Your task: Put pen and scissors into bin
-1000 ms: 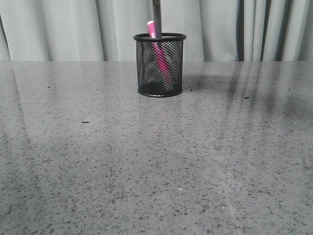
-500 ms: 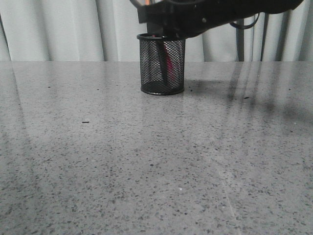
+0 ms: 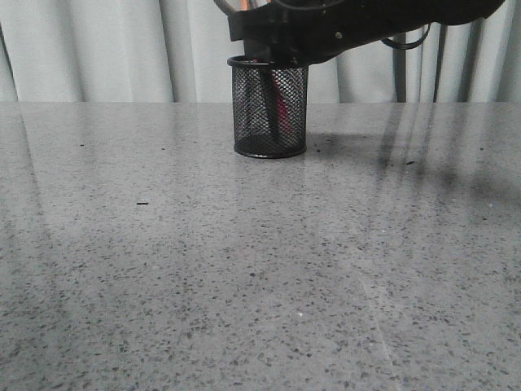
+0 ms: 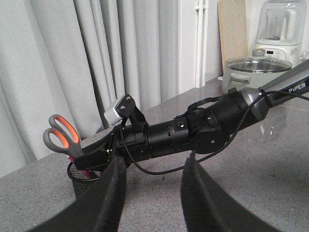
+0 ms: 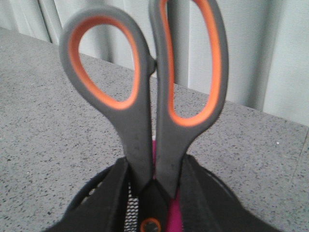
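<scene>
Over the table's (image 3: pixel 244 269) far edge, the right arm (image 3: pixel 366 24) had swung in since a second earlier, when only the bin (image 3: pixel 269 114) and its contents showed; the bin sat slightly shifted. That suggested the second item was going in. Right gripper (image 5: pixel 153 193) fingers stood clamped on the scissors (image 5: pixel 154 96), blades down inside the bin beside the pen (image 5: pixel 171 217). Left gripper (image 4: pixel 152 193) fingers stood apart, empty, well clear.

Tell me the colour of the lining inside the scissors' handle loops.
Orange, set in grey handles on the scissors; clearest in the right wrist view.
</scene>
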`<state>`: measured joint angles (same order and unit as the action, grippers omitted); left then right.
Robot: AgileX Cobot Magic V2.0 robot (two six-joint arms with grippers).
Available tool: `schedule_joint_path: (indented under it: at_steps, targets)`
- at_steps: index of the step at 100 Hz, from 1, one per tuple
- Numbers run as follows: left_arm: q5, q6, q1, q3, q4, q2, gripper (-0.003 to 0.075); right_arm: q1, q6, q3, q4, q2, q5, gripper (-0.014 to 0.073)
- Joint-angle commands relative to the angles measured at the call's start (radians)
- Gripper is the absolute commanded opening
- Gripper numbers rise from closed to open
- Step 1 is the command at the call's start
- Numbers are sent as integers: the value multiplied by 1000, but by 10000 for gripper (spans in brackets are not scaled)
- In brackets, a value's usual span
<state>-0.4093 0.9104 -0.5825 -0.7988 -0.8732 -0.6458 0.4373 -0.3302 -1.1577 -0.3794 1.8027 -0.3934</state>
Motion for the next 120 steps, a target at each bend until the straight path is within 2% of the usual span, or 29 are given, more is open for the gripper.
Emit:
schedule_joint_path:
  at_steps: [1, 7, 17, 48, 57, 66, 69, 79, 89, 100, 120]
  targets:
    - [34, -7, -1, -27, 8, -1, 242, 10, 4, -23, 3, -56, -43, 188]
    - [34, -7, -1, -27, 31, -1, 242, 10, 4, -23, 3, -64, -43, 254]
    - [34, -7, -1, -27, 38, -1, 242, 10, 4, -23, 3, -84, -41, 304]
    - [47, -45, -1, -27, 48, 12, 232, 10, 4, -23, 1, -206, -26, 309]
    - [111, -105, -1, -9, 77, 53, 174, 10, 4, -23, -39, -312, 67, 212]
    - [218, -139, -1, 34, 108, 121, 110, 10, 4, -7, -164, -445, 193, -25]
    - [265, -139, -1, 59, 107, 144, 96, 10, 4, 5, -205, -501, 216, -71]
    - [364, -139, -1, 138, 107, 221, 46, 10, 4, 88, -275, -670, 269, -73]
    - [366, -139, -1, 213, 100, 285, -21, 10, 4, 208, -275, -854, 297, -73]
    - [358, -139, -1, 286, 67, 318, -20, 10, 4, 367, -275, -1065, 326, -73]
    - [323, -139, -1, 328, -120, 328, -20, 10, 4, 592, -268, -1388, 434, -73]
